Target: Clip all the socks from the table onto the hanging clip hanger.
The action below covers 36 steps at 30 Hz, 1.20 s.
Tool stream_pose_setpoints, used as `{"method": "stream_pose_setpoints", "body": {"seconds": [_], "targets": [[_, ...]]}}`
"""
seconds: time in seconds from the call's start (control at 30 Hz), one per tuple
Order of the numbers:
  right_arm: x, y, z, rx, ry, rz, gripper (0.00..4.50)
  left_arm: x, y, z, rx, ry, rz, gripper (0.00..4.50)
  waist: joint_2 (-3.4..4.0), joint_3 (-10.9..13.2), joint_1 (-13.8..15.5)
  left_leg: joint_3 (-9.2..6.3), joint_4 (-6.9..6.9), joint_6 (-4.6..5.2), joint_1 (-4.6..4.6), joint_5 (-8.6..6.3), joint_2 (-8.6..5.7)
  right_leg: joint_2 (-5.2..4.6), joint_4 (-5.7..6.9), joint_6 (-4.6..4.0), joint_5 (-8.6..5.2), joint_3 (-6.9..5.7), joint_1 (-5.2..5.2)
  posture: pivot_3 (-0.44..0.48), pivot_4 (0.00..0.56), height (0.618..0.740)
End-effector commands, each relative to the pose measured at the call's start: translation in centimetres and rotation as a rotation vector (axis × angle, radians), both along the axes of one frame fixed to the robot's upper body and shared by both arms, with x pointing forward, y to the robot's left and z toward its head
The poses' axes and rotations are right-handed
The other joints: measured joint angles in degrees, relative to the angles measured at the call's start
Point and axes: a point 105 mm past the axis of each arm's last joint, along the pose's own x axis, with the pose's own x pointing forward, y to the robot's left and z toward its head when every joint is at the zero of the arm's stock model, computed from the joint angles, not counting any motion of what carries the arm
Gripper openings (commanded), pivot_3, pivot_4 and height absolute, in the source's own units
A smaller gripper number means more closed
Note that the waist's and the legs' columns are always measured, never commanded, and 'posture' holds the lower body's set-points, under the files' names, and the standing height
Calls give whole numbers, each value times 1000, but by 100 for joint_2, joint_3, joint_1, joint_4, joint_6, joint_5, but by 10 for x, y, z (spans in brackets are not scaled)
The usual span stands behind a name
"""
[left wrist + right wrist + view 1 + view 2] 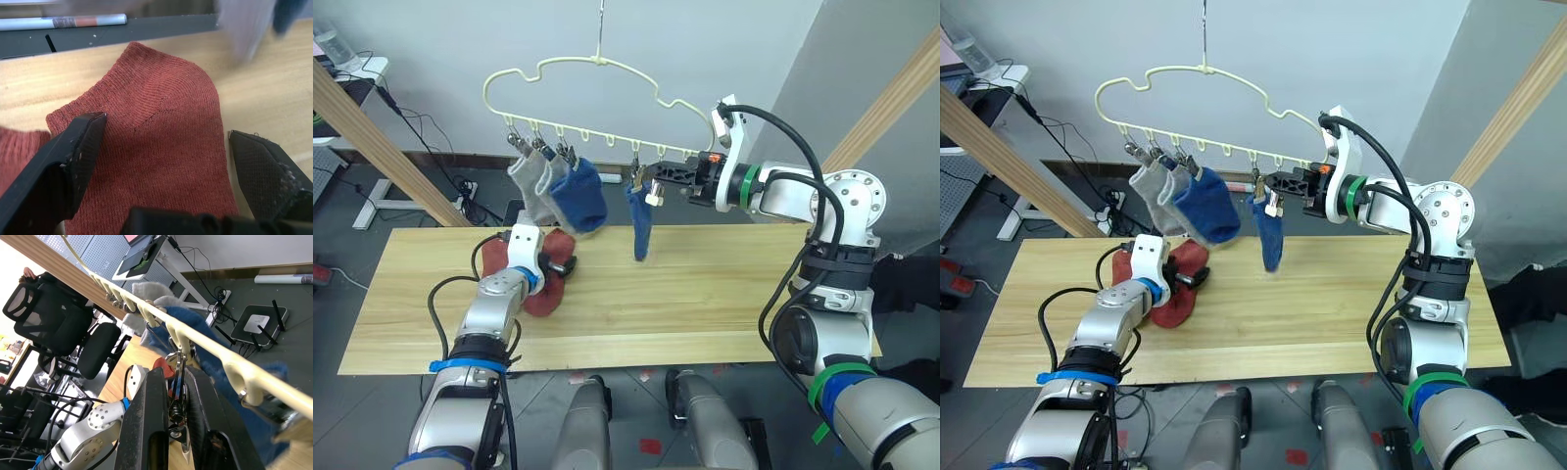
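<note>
The pale yellow cloud-shaped wire clip hanger (pixel 597 93) hangs by its thin hook above the long light wooden plank table (pixel 724 294). Two light grey knit socks (pixel 530 186) and a blue knit sock (pixel 579 196) already dangle from clips at its left end, and a second blue sock (pixel 640 227) hangs limp from a small metal clip (pixel 177 396) nearer the middle. The right gripper (pixel 654 183) is at that clip, its two black fingers squeezed together on the metal clip, as the right wrist view shows. Two rust-red knit ankle socks (pixel 548 284) lie flat on the table near its left end, one partly over the other. The left gripper (pixel 166 161) is down over the upper rust-red sock (pixel 156 147), its fingers spread wide apart, one on each side of the fabric with nothing pinched yet. The sock looks light, soft and floppy; it will sag and fold the moment it leaves the wood, and the knit should grip well against the finger pads. The ribbed cuff edge is probably the best place to pinch, since a short, doubled band there would present a firm lip to a clip's jaws.
</note>
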Motion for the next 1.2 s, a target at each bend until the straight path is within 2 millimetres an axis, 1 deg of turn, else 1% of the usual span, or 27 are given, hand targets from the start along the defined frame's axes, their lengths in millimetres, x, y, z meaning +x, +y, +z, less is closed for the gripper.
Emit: {"method": "stream_pose_setpoints", "body": {"seconds": [0.03, 0.17, 0.27, 0.33, 0.37, 0.47, 0.53, 0.63, 0.7, 0.73, 0.8, 0.83, 0.87, 0.9, 0.93, 1.07, 1.1, 1.13, 1.17, 1.2], "targets": [[-6, 2, 16, 15, -61, 22, 463, -7, 5, -18, -7, 80, 6, 4312, 0, 0, -3, 0, 0, 0, 1, 0, 0, 0, 1, 0, 0, 1, 0, -30, 322, 740], [-6, 3, 16, 16, -62, 20, 456, -9, 4, -21, -80, 105, 26, 3351, 0, 0, -5, 0, 1, 0, 2, 0, 0, 0, 3, 0, 0, 1, 1, -28, 321, 740], [-6, 3, 16, 18, -62, 16, 456, -13, 5, -23, -74, 114, 6, 3142, 0, 0, -8, 0, 0, 0, 3, 0, 0, 0, 3, 0, 0, 2, 1, -27, 320, 740], [-6, 3, 16, 21, -62, 15, 456, -16, 5, -24, -79, 119, 2, 2792, 0, 0, -8, 1, 0, 0, 3, 0, 0, 0, 3, 0, 0, 2, 1, -23, 318, 740], [-5, 4, 16, 22, -62, 15, 456, -17, 5, -24, -74, 119, -1, 2686, 0, 0, -7, 1, 0, 0, 3, 0, 0, 0, 3, 0, 0, 2, 1, -23, 318, 740], [-5, 4, 16, 22, -62, 14, 456, -20, 4, -23, -72, 121, -16, 1915, 0, 0, -7, 1, 0, 0, 3, 0, 0, -1, 3, 0, 0, 3, 1, -22, 314, 740], [-5, 4, 16, 22, -62, 14, 456, -23, 2, -21, -73, 117, -34, 1532, 0, 0, -6, 1, 0, 0, 3, 0, 0, -1, 4, 0, 0, 2, 1, -18, 310, 740], [-5, 4, 16, 24, -60, 10, 456, -27, -2, -14, -81, 98, -69, 742, 0, 0, -6, 0, 0, 0, 4, 0, 0, -1, 3, 0, 0, 2, 1, -16, 307, 740], [-4, 3, 15, 23, -60, 7, 456, -29, -6, -9, -89, 83, -88, 139, 0, 0, -5, 0, 0, 0, 3, 0, 1, -1, 2, 0, 0, 2, 1, -15, 306, 740], [-4, 3, 15, 22, -60, 5, 456, -30, -8, -7, -93, 77, -97, 38, 0, 0, -5, 0, -1, 0, 3, 0, 1, -1, 2, 0, 0, 2, 1, -15, 306, 740], [-4, 3, 15, 24, -59, 4, 456, -32, -12, -2, -104, 74, -116, 38, 0, 0, -6, 0, 0, 0, 2, 0, 1, -1, 1, 0, 0, 1, 1, -15, 306, 740], [-3, 3, 15, 27, -55, 1, 456, -35, -18, 6, -122, 47, -151, 38, 0, 0, -6, 0, -1, 0, 2, 0, 1, -1, 1, 0, 0, 2, 1, -15, 300, 740], [-3, 2, 14, 28, -51, -3, 456, -39, -30, 21, -139, -17, -223, 38, 0, 0, -11, 0, -1, 0, 2, 0, 1, -1, 0, 0, 0, 1, 0, -14, 299, 740], [-3, 2, 14, 29, -48, -6, 456, -43, -38, 32, -150, -63, -274, 38, 0, 0, -11, 0, -2, 0, 1, 0, 2, -1, -1, 0, 0, 2, -1, -14, 299, 740], [-2, 1, 13, 30, -42, -8, 456, -51, -48, 44, -141, -103, -351, 38, 0, 0, -6, 0, -4, 0, -1, 0, 3, -2, -4, 0, 0, 2, -1, -13, 298, 740], [-1, 0, 12, 31, -25, -13, 456, -75, -69, 71, -61, -227, -541, 38, 0, 0, 3, -3, -11, -1, -3, 0, 3, -3, -9, -1, 0, 5, -2, -10, 298, 740], [1, -1, 12, 41, -9, -16, 456, -83, -78, 87, -30, -310, -608, 38, 0, 0, 4, -3, -11, -1, -2, 0, 3, -3, -9, -1, 0, 6, -2, -6, 300, 740], [2, -2, 11, 49, 3, -18, 456, -89, -83, 97, -10, -366, -651, 38, 0, 0, 5, -2, -10, -1, -2, 0, 3, -2, -10, -1, 0, 4, -2, -6, 300, 740], [5, -3, 10, 74, 47, -33, 456, -96, -92, 111, 1, -446, -708, 38, 0, 0, 5, 1, -10, -1, -2, 0, 2, -2, -11, -1, 0, 5, -2, -3, 300, 740], [7, -4, 10, 90, 79, -43, 456, -101, -98, 120, 7, -496, -741, 38, 0, 0, 10, 2, -10, -1, -2, 0, 1, -3, -11, -1, 0, 5, -2, -1, 300, 740]]}}
